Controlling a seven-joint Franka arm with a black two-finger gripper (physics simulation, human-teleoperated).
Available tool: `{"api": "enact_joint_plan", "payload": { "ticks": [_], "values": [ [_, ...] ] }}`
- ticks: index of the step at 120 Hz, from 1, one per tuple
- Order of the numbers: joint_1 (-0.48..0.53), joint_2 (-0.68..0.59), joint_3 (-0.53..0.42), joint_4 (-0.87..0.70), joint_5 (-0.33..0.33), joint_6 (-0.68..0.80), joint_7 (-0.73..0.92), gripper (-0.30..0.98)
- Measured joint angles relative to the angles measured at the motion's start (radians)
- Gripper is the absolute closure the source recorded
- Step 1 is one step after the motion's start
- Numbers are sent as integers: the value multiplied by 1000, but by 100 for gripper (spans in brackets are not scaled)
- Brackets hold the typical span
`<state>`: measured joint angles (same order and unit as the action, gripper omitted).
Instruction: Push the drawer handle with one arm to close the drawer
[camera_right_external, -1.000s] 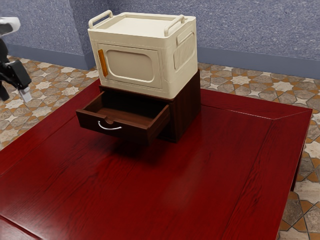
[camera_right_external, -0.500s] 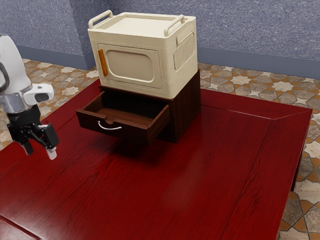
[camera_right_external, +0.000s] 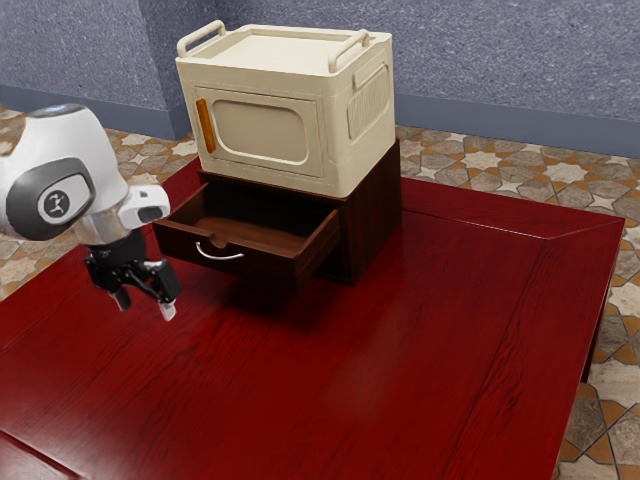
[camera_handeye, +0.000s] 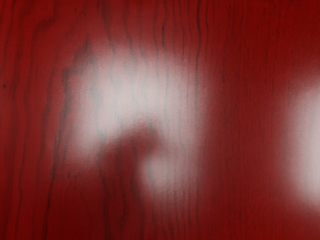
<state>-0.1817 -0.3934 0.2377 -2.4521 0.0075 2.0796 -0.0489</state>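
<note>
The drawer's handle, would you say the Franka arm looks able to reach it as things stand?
Probably yes: the open gripper hangs near the handle, and nothing seems to stand between them; the handle faces outward, uncovered.

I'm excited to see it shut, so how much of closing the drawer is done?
None of the closing looks done: the drawer sticks out of its dark cabinet. Right now my open gripper hovers above the red table, apart from the silver handle. Left to do: reach the handle, then push the drawer all the way in.
</note>
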Motion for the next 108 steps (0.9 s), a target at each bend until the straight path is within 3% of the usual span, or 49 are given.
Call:
{"api": "enact_joint_plan", "payload": {
  "ticks": [27,74,95,108],
  "values": [
    [3,110,2,52,45,83,65,2],
    [7,246,11,146,45,160,140,3],
    [0,318,12,202,11,190,163,44],
    [-2,343,12,224,4,199,174,61]
  ]
}}
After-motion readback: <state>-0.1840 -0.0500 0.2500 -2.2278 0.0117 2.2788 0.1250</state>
